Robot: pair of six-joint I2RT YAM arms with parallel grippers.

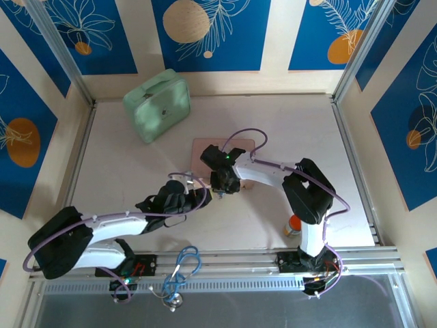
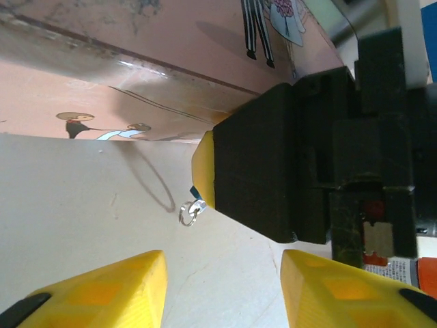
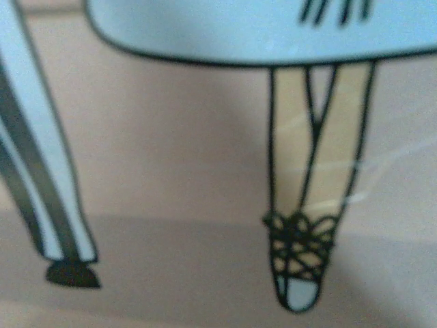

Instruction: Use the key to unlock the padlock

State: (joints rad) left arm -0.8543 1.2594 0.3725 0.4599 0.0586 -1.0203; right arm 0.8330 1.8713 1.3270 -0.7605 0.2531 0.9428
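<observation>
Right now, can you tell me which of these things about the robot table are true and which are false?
1. The pink tin has drawings on it. True.
2. The left gripper is shut on the tin. False: it is open and holds nothing.
3. The tiny silvery padlock pokes out at the right gripper's tip. True.
4. The mint-green case lies on the pink tin. False: it sits apart from the tin, at the far left.

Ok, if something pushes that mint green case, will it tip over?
Possibly: the mint green case stands upright on a narrow side on the table, so it could tip over. Its shell looks rigid, so it should keep its shape.
</observation>
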